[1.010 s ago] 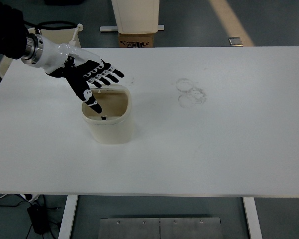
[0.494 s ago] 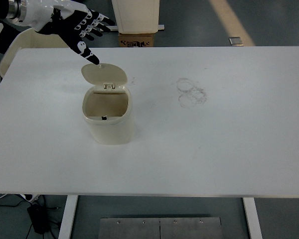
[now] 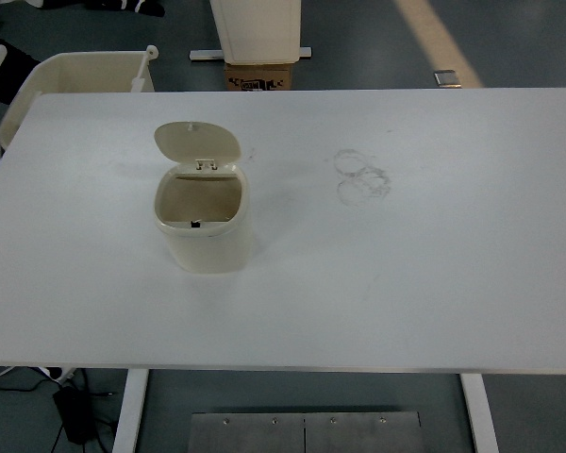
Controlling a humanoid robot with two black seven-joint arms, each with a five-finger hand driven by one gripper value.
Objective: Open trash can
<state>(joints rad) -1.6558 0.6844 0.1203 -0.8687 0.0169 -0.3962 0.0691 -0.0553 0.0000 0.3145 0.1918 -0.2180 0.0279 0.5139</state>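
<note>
Cream trash can [image 3: 204, 222] stands on white table [image 3: 406, 264]; lid [image 3: 196, 142] (hinged) up.

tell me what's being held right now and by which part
Nothing is held: the left hand, only partly in view, is empty. The trash can stands alone, lid open.

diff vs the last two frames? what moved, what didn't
The left hand, over the trash can a second ago with fingers spread, lifted away up and to the left and is now almost out of view. It held nothing. The lid, hidden under the hand at first, now stands open, tipped back from the hinge. The can itself, the white table and its ring-shaped scuff marks have not shifted.
</note>
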